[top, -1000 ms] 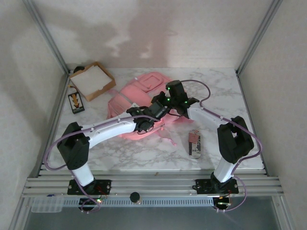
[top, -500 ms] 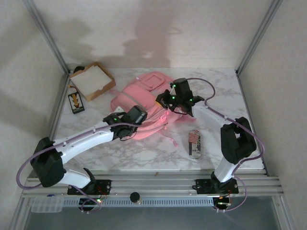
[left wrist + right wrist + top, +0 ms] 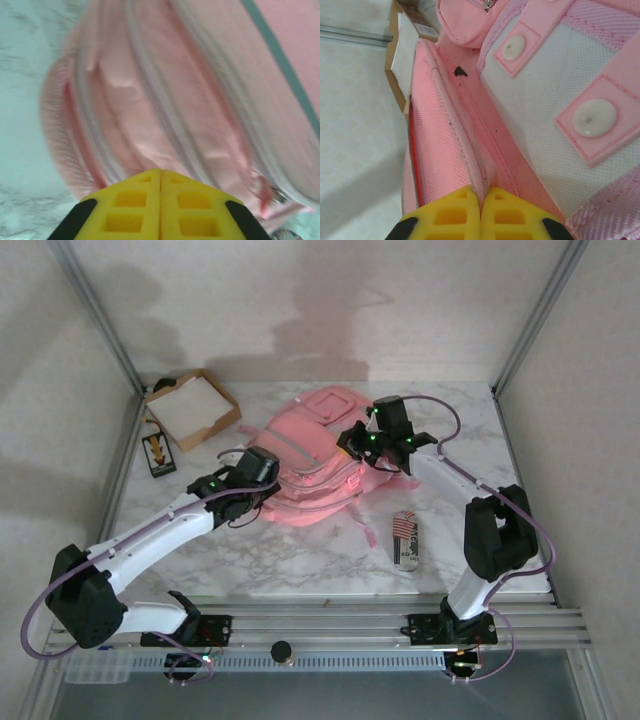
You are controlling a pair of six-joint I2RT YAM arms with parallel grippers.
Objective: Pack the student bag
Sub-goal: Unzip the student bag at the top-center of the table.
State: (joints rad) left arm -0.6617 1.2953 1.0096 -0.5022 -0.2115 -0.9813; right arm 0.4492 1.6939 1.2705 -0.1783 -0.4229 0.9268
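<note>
The pink student bag (image 3: 310,465) is lying mid-table (image 3: 300,555), looking zipped. The right tool (image 3: 481,200) is pinching, it seems, its side seam; the left tool (image 3: 160,182) is hovering closed and empty over its front. A striped pouch (image 3: 405,540) is waiting outside, so packing is barely starting

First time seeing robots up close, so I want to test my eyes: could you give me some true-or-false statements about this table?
The student bag is pink. True.
The cardboard box sits at the far left corner of the table. True.
The left gripper is wide open. False: it is shut.
The small pouch lies inside the box. False: it lies on the marble, beside the bag.
The right gripper pinches the bag's fabric. True.
</note>
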